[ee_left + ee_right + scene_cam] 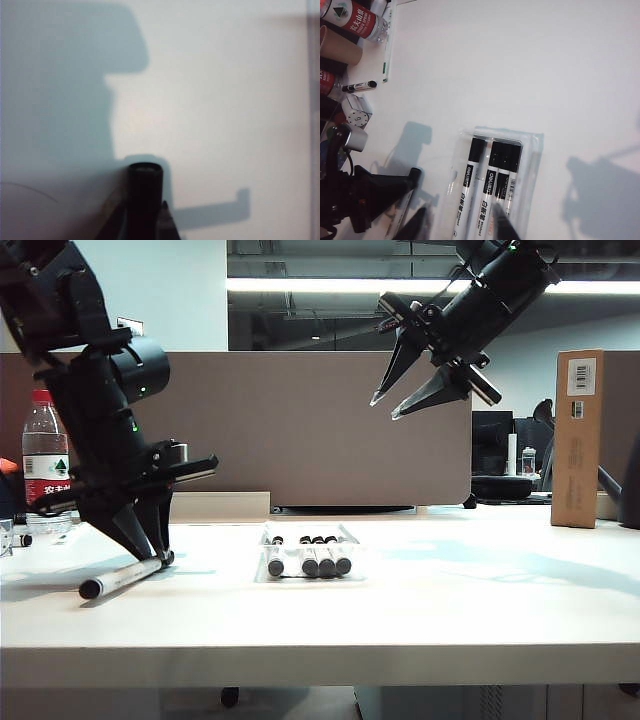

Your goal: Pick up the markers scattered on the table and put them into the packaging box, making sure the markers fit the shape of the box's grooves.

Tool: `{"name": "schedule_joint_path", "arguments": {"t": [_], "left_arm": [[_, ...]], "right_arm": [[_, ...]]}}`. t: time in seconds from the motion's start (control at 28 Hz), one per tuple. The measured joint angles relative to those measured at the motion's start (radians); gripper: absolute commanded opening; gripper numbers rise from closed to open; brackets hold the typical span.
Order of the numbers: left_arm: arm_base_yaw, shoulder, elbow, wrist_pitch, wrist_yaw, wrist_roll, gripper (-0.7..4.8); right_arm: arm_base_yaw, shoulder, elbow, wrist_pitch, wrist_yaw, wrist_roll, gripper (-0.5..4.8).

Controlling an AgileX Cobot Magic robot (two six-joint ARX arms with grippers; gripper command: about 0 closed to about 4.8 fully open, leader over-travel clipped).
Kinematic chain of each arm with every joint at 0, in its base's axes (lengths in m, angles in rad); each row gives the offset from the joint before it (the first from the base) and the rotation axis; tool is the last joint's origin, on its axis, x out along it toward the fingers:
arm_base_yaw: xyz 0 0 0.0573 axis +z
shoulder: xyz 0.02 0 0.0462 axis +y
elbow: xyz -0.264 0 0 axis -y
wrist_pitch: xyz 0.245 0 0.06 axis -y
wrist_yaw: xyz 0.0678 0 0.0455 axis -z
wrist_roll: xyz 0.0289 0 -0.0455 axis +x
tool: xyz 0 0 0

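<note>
Exterior view, left gripper (pixel 152 558): it stands low over the left part of the tabletop (pixel 450 610), about level with the packaging box, and its fingers are closed around a marker (pixel 120 578).
Exterior view, held marker: white barrel with a black cap; it is tilted, and the rear end touches or nearly touches the tabletop on the left, I cannot tell which.
Exterior view, right gripper (pixel 384 407): it hangs high in the air above the middle right of the tabletop, its two fingers are spread apart and there is nothing between them.
Exterior view, packaging box (pixel 350 537): a clear tray in the middle of the tabletop, well apart from both grippers.
Exterior view, markers in the box (pixel 309 556): four of them lie side by side, black caps toward the back edge.
Exterior view, water bottle (pixel 45 465): it stands at the far left edge.
Exterior view, cardboard box (pixel 578 438): it stands upright at the far right.
Left wrist view, marker (pixel 145 200): its dark round end comes out between the closed fingers (pixel 167 222); behind it is only white tabletop (pixel 225 100) with shadows.
Right wrist view, packaging box (pixel 535 150): it lies flat, and in its grooves rest markers (pixel 470 185) with black caps; one groove (pixel 451 182) beside them is free.
Right wrist view, right gripper (pixel 465 225): only its dark fingertips (pixel 506 226) show, standing apart.
Right wrist view, left arm (pixel 365 200): dark, beside the box.
Right wrist view, loose marker (pixel 359 86): it lies near the tabletop edge, close to the bottle (pixel 357 20).
</note>
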Motion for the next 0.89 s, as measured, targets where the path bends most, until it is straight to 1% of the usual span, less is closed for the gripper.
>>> {"name": "schedule_joint_path", "arguments": {"t": [0.07,0.18,0.32,0.36,0.54,0.64,0.82,0.89], "left_arm": [[0.0,0.001,0.032,-0.029,0.0,0.007,-0.06],[0.0,0.0,0.084,-0.029,0.006,0.012,-0.06],[-0.002,0.0,0.139,-0.027,0.051,0.014,-0.06],[-0.002,0.0,0.149,-0.018,0.082,0.005,-0.06],[-0.003,0.0,0.151,0.075,0.197,-0.095,-0.06],[-0.013,0.006,0.151,0.183,0.271,-0.183,-0.06],[-0.031,0.02,0.151,0.294,0.342,-0.296,-0.06],[-0.042,0.031,0.152,0.327,0.344,-0.319,-0.06]], "right_arm": [[0.0,0.0,0.0,0.0,0.0,0.0,1.57],[0.0,0.0,0.0,0.0,0.0,-0.001,1.57],[0.0,0.0,0.0,-0.002,0.0,-0.015,1.57],[0.0,0.0,0.0,-0.003,0.0,-0.018,1.57],[-0.002,0.0,0.0,-0.003,0.003,-0.02,1.57],[-0.004,0.0,0.0,-0.003,0.007,-0.022,1.57],[-0.004,0.0,-0.001,-0.009,0.007,-0.022,1.57],[-0.004,0.0,-0.001,-0.014,0.008,-0.022,1.57]]}}
